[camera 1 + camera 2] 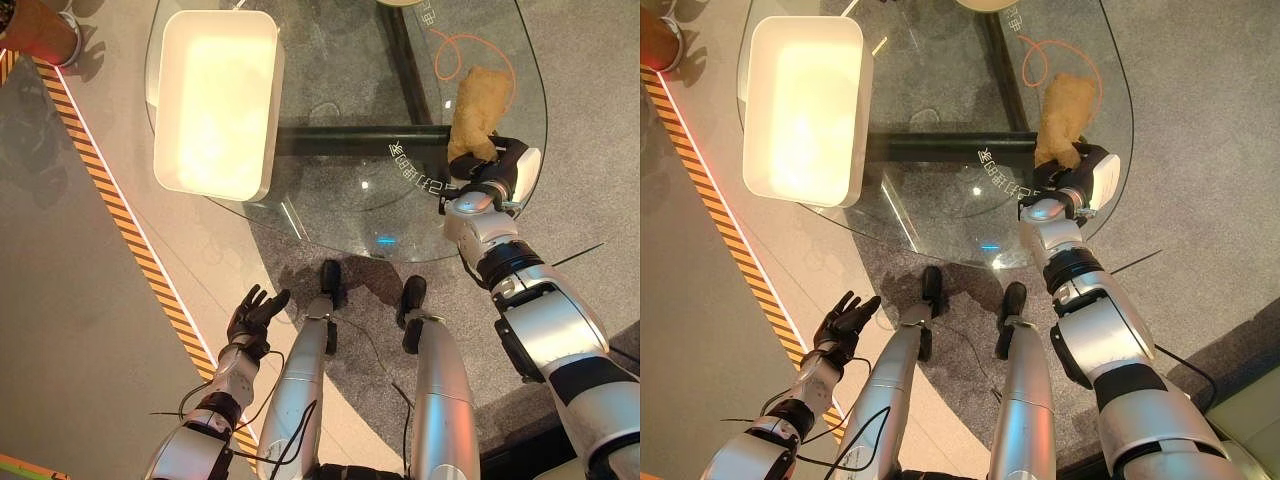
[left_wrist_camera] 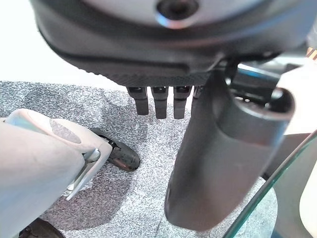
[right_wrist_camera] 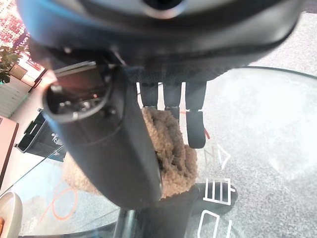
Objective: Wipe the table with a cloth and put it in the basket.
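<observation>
Right hand [image 1: 492, 172] has fingers and thumb curled round the near end of the tan cloth [image 1: 474, 112] lying on the glass table [image 1: 340, 100], white basket [image 1: 216, 100] well apart on the table's left, left hand [image 1: 254, 316] hangs low, fingers relaxed, holding nothing.

White characters are printed on the glass table [image 1: 400, 90], too unclear to read.

A grey speckled carpet [image 1: 300, 250] lies beneath the glass, a black-and-orange striped strip [image 1: 120, 215] runs from eleven toward six o'clock, and smooth beige floor [image 1: 70, 330] spreads at nine.
</observation>
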Robot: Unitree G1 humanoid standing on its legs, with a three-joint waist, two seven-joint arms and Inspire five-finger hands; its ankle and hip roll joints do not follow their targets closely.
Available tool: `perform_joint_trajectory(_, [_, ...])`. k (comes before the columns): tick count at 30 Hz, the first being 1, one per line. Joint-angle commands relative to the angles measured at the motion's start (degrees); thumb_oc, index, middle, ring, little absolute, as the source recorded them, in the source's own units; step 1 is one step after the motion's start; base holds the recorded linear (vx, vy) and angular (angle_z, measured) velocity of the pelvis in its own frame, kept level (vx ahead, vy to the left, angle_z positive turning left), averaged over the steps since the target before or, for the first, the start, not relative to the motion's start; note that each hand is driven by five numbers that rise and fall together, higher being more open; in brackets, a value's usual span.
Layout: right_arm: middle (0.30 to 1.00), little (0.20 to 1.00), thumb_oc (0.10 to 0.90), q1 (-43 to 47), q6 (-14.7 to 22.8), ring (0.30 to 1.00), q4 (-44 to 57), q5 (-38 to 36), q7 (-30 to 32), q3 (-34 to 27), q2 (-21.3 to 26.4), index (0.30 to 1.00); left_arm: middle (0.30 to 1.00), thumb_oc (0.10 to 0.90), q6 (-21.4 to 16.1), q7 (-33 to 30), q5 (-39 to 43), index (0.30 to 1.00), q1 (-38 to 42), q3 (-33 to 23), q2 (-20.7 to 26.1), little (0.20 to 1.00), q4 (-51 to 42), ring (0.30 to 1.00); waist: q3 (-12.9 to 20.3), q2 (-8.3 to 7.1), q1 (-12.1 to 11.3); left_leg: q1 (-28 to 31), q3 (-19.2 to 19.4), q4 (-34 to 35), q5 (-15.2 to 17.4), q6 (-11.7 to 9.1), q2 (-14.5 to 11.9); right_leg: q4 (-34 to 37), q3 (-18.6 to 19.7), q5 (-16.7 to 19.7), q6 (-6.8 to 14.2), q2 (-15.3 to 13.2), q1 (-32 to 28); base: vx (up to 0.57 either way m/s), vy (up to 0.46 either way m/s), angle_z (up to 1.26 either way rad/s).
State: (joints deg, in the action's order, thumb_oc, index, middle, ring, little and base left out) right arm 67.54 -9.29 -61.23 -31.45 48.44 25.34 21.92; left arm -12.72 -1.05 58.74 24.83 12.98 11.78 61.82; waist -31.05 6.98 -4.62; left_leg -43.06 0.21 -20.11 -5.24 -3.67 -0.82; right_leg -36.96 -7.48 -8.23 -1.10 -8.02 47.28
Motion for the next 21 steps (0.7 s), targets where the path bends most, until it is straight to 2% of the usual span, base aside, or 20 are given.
perform_joint_trajectory(1, [0.3,0.2,0.1,1.59,1.06,0.3,0.64,3.99,-1.48,2.09,-0.14,0.3,0.9,0.8,-1.82,-1.68,1.04,0.9,-0.63,1.14,0.39,0.9,0.29,0.9,1.25,2.82,-0.83,-0.59,4.12,-5.16,6.62,3.29,3.56,3.89,-2.41,2.24,0.7,1.06,0.38,0.0,0.0,0.0])
perform_joint_trajectory(21, [0.3,0.2,0.1,0.38,-0.55,0.3,14.55,22.66,-9.65,10.38,-1.24,0.3,0.9,0.8,-2.16,-2.48,1.02,0.9,-1.6,0.87,0.19,0.9,-1.91,0.9,1.25,2.46,-0.44,-0.85,4.31,-4.47,6.19,2.95,3.47,4.89,-2.46,2.38,0.66,1.31,0.5,0.0,0.0,0.0])
